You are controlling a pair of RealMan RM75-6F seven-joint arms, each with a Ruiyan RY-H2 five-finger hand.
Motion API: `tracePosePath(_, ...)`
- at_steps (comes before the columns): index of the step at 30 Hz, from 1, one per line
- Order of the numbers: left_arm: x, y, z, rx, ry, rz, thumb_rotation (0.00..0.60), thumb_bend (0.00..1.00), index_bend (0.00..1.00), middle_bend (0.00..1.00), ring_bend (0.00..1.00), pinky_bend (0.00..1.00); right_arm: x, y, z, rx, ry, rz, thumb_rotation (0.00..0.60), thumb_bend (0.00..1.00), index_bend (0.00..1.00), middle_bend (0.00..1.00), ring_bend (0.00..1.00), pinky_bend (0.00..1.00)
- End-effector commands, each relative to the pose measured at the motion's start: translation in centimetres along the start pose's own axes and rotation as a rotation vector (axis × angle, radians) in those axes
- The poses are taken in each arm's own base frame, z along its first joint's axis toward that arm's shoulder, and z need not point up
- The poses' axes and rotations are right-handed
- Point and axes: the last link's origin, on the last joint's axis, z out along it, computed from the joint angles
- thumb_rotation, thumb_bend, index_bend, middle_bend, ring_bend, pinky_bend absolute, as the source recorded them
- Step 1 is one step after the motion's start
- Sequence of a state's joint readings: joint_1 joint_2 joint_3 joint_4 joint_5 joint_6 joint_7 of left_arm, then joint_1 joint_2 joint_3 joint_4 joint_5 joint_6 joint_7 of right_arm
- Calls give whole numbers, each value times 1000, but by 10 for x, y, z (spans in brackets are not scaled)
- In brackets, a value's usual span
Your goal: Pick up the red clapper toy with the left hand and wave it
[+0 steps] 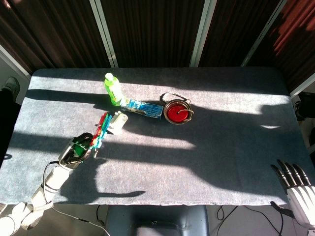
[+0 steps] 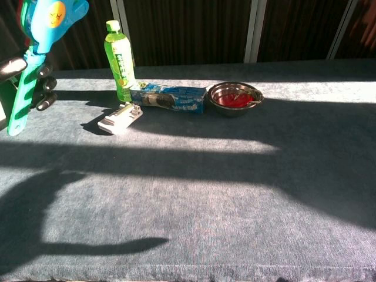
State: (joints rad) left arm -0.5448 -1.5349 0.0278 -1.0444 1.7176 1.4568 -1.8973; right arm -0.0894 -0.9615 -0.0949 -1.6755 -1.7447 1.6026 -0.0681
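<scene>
Nearest the front edge of the grey bench [image 1: 206, 162], off at its right corner, the right hand [image 1: 294, 179] rests with its fingers spread and nothing in it, well apart from everything else.

Over on the left side, the left hand [image 1: 75, 151] is lifted above the bench with its fingers wrapped around the green handle of the red clapper toy [image 1: 101, 129]. The toy stands raised and tilted, seen almost edge-on from the head view, its stacked red, green and blue palms pointing up and away from the hand. In the chest view the handle [image 2: 22, 97] slants up the left border and the top of the toy runs out of the picture; dark fingers [image 2: 42, 88] close on it from behind.

Just past the toy's upper end lies a small white object [image 1: 117, 121], flat on the bench. Beyond that, a blue snack packet [image 1: 142, 108] lies lengthwise, with a green bottle [image 1: 112, 89] standing upright just beside its left end and a metal bowl with red inside [image 1: 177, 111] close by its right end. Long shadows cross the bench, and dark curtains [image 1: 147, 29] hang behind
</scene>
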Motion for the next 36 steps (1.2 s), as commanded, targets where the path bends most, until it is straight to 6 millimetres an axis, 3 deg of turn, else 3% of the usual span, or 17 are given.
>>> tracePosePath(1,-6,-54,0,231,-164,1263,600,574,847,821,523,654,0,0,0,1,0,1,600,144,0,0,0,0)
tracePosePath(11,-11,-46,22,213,-31,1015,600,572,847,824,525,659,1,0,0,3,-1,2,600,144,0,0,0,0)
tracePosePath(16,-13,-50,31,155,99,1024,600,575,846,825,526,659,2,1,0,0,5,4,600,144,0,0,0,0)
tracePosePath(20,-21,-60,36,165,107,1024,600,572,847,824,525,655,2,1,0,2,3,4,600,144,0,0,0,0)
tracePosePath(23,-26,-71,40,204,85,1036,600,569,845,813,509,591,2,1,0,3,2,4,600,144,0,0,0,0)
tracePosePath(24,-26,-75,40,221,75,1042,600,570,830,790,486,517,2,1,0,3,2,5,600,144,0,0,0,0)
tracePosePath(26,-26,-84,40,279,36,1070,600,560,731,680,388,326,3,1,-1,3,5,7,600,144,0,0,0,0)
tracePosePath(28,-24,-90,40,316,17,1108,600,507,501,467,216,128,3,2,-1,3,6,8,600,144,0,0,0,0)
tracePosePath(31,-22,-94,41,316,43,1153,600,458,294,313,100,21,4,2,-1,6,7,10,600,144,0,0,0,0)
tracePosePath(33,-22,-94,42,292,72,1186,600,438,173,202,22,0,4,2,-1,5,9,10,600,144,0,0,0,0)
tracePosePath(36,-22,-89,42,243,112,1247,600,437,83,62,0,0,4,2,-1,5,9,10,600,145,0,0,0,0)
